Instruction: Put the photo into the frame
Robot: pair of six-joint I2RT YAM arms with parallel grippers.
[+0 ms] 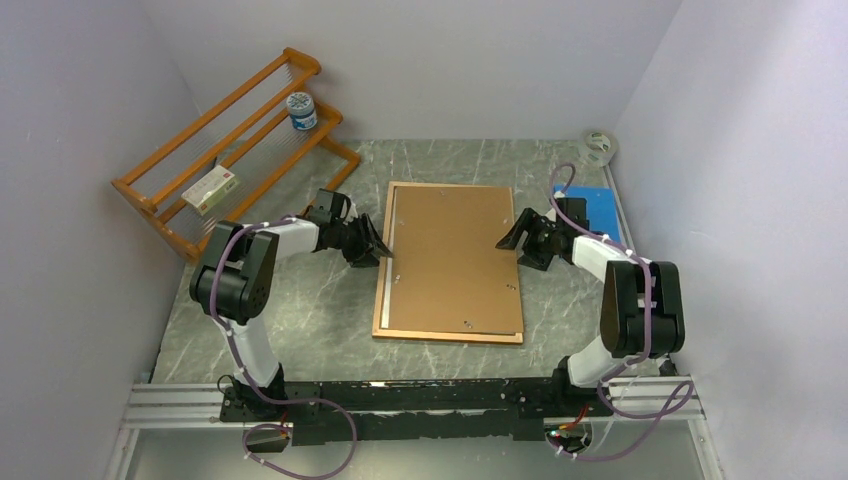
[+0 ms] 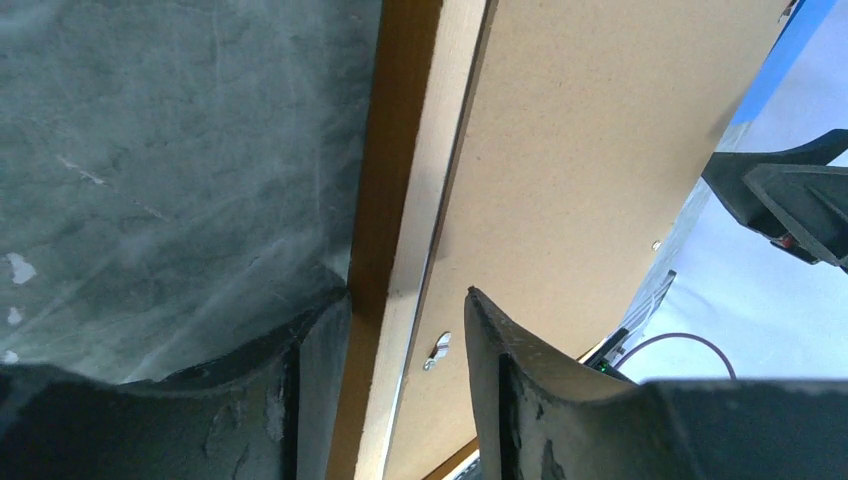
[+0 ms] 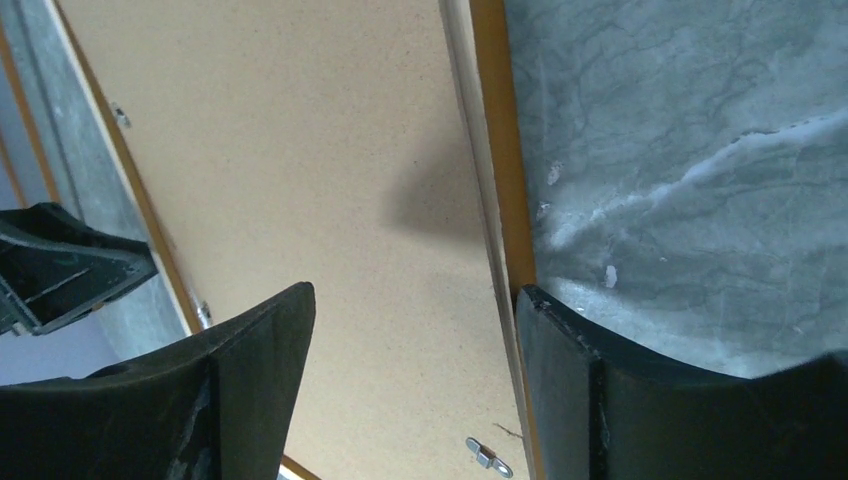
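jaws of left gripper (image 1: pixel 381 254) held spread, astride left long rail of frame (image 1: pixel 450 337); right gripper (image 1: pixel 505 242) spread likewise astride right rail. frame laid flat between arms, long axis running away from bases, each arm equally near. backing board (image 1: pixel 450 260) set slightly askew in it. photo not seen, possibly hidden beneath.

Table (image 1: pixel 300 325): grey marbled top under both tools. Pale grey walls (image 1: pixel 420 60) close three sides. Orange wooden rack (image 1: pixel 212 122) leans beyond and left of the left gripper (image 1: pixel 383 255). Tape roll (image 1: pixel 598 147) sits in the corner beyond the right gripper (image 1: pixel 503 243). Light even, shadows soft.
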